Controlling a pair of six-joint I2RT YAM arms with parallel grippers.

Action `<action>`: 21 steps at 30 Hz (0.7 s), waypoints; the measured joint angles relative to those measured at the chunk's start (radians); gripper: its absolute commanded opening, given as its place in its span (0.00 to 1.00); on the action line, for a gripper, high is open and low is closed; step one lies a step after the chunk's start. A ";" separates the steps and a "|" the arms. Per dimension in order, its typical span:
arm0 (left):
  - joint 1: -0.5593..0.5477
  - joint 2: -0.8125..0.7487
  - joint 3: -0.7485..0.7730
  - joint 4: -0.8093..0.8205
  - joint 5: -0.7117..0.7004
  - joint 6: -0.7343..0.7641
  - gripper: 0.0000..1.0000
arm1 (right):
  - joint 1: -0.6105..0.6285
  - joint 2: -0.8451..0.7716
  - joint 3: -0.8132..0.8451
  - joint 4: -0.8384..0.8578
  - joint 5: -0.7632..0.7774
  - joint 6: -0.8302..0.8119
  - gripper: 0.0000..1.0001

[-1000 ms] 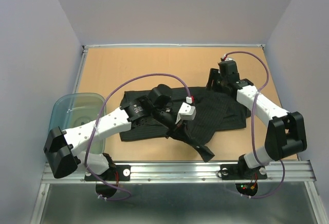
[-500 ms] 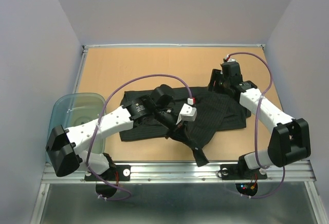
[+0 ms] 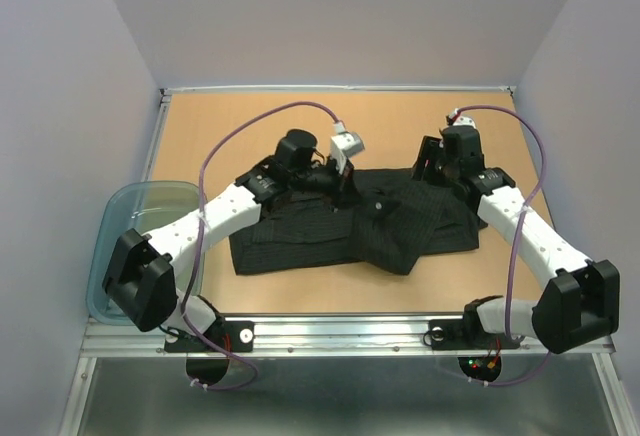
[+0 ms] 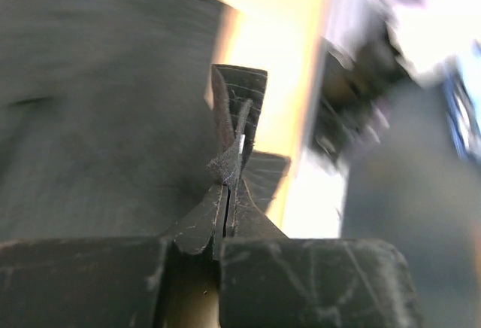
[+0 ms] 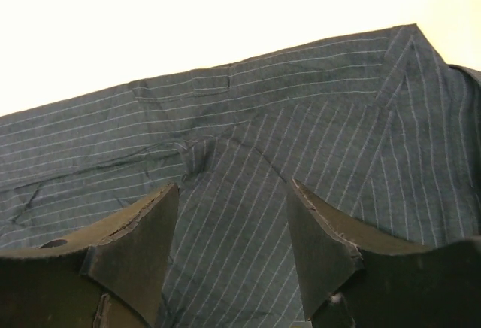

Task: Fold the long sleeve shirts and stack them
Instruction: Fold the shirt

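The black pinstriped long sleeve shirt (image 3: 330,231) lies spread in the middle of the wooden table. My left gripper (image 3: 345,178) is above the middle of the shirt, shut on a narrow fold of its black cloth (image 4: 234,129); the left wrist view shows the jaws (image 4: 228,189) pressed together on that fold. My right gripper (image 3: 425,161) hovers at the shirt's far right corner. In the right wrist view its fingers (image 5: 233,196) are open and empty over the striped cloth (image 5: 301,110), with bare table just beyond the hem.
A translucent blue-grey plastic tub (image 3: 150,211) stands at the table's left edge, partly under my left arm. Bare wood (image 3: 300,126) lies beyond the shirt. A metal rail (image 3: 340,331) runs along the near edge; walls close in on three sides.
My left gripper has carried its held cloth from the shirt's near front edge up and back over the middle of the shirt. The hanging sleeve now lies over the body. The right gripper shifted slightly right.
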 measured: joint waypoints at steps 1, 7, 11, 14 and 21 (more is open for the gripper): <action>0.040 0.000 -0.007 0.023 -0.029 -0.036 0.00 | 0.000 -0.006 -0.004 -0.002 0.004 0.000 0.65; 0.216 0.000 -0.092 0.109 -0.225 -0.235 0.00 | 0.000 -0.031 -0.018 -0.008 0.017 0.000 0.65; 0.273 -0.020 -0.169 0.142 -0.321 -0.358 0.00 | 0.000 -0.040 -0.028 -0.008 0.016 -0.001 0.65; 0.312 -0.066 -0.246 0.177 -0.375 -0.443 0.00 | 0.000 -0.047 -0.037 -0.013 0.007 -0.002 0.65; 0.357 -0.249 -0.438 0.256 -0.530 -0.575 0.00 | 0.000 -0.049 -0.065 -0.018 -0.053 -0.011 0.65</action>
